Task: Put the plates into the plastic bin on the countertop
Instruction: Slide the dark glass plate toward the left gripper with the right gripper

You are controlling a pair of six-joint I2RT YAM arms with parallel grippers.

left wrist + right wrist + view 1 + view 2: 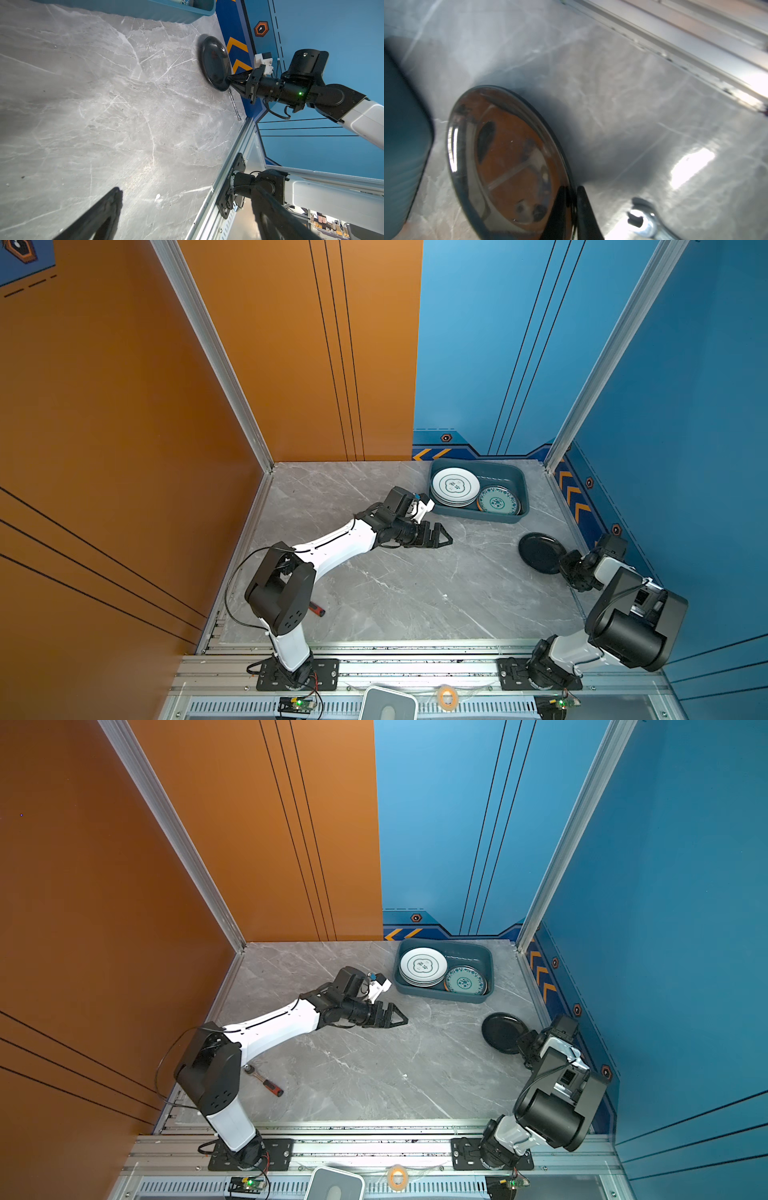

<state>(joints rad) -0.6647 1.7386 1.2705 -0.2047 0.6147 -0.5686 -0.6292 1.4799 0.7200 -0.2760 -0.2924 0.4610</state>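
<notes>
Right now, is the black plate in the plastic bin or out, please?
Out: the black plate is tilted just above the countertop, apart from the plastic bin, its rim pinched in the right hand.

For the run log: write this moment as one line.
right jaws: shut on black plate rim | left jaws: open, empty | bin: white stack, teal plate | counter: wrench beside black plate

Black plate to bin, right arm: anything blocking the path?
Nothing visible. The right gripper is shut on the black plate, and bare countertop lies between plate and bin. The wrench lies on the plate's far side; the left gripper hovers left of that line. The bin already holds plates.
</notes>
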